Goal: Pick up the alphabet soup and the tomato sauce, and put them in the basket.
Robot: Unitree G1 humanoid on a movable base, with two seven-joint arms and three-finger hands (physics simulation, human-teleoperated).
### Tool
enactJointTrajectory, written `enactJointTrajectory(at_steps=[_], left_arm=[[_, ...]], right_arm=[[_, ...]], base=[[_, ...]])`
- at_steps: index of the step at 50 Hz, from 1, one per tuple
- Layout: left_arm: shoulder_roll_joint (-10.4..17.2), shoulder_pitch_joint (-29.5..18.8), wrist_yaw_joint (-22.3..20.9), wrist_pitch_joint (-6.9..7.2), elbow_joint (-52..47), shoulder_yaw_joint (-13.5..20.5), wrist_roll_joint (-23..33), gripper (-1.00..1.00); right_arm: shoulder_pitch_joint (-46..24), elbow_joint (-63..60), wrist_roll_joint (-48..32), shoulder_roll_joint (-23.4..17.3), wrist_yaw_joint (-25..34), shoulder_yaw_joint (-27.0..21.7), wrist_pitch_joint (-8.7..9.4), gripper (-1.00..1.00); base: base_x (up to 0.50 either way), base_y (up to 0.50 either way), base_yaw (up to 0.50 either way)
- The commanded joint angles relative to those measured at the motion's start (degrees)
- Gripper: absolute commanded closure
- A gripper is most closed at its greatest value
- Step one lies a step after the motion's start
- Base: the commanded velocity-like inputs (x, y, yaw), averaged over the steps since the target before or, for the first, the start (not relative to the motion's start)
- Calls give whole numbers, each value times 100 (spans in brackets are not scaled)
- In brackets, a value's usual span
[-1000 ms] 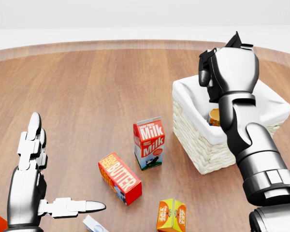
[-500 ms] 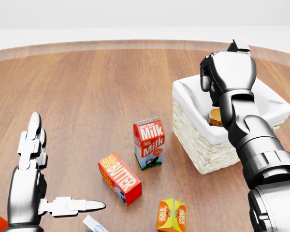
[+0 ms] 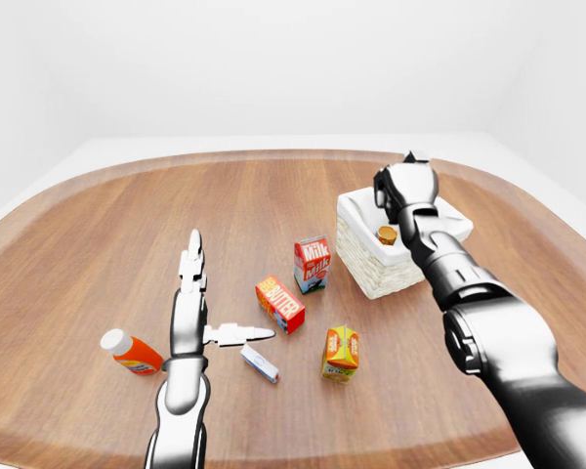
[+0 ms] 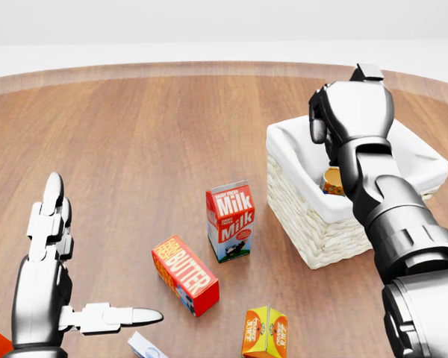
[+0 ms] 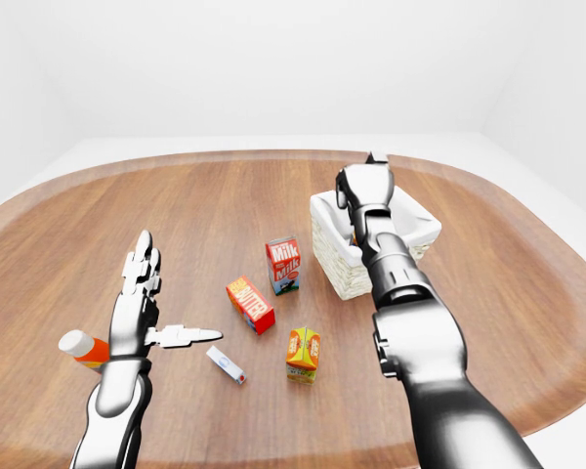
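Note:
A white-lined wicker basket (image 4: 308, 237) stands at the right of the head view. Inside it lies a can (image 4: 331, 181) with an orange and yellow label; I cannot read which can it is. My right hand (image 4: 325, 127) hangs just above the basket, its back turned to the camera. The fingers curl downward, and whatever lies under the palm is hidden. No second can shows anywhere. At the lower left my left hand (image 4: 97, 257) stays open with fingers straight and thumb pointing right, holding nothing.
Left of the basket stand a milk carton (image 4: 230, 220), a red butter box (image 4: 185, 274) and an orange juice carton (image 4: 265, 333). A small white and blue box (image 4: 145, 347) lies by my left thumb. An orange bottle (image 3: 132, 354) lies at the far left.
My right hand has tipped forward and sunk a little over the basket. The left hand and the things on the table have not moved.

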Motion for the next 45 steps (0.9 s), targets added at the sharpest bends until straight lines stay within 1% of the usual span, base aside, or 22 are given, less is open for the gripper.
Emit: enactJointTrajectory(at_steps=[1,29,45], left_arm=[[-4,2,6,0,-20,10,-33,-100],[-4,5,5,0,-41,6,-32,-100],[-3,5,6,0,-41,6,-29,-100]], right_arm=[[41,38,68,12,0,-12,0,100],[298,91,40,-44,0,-45,0,100],[320,104,42,-44,0,-53,0,100]], base=[[0,0,0],[0,0,0],[0,0,0]])
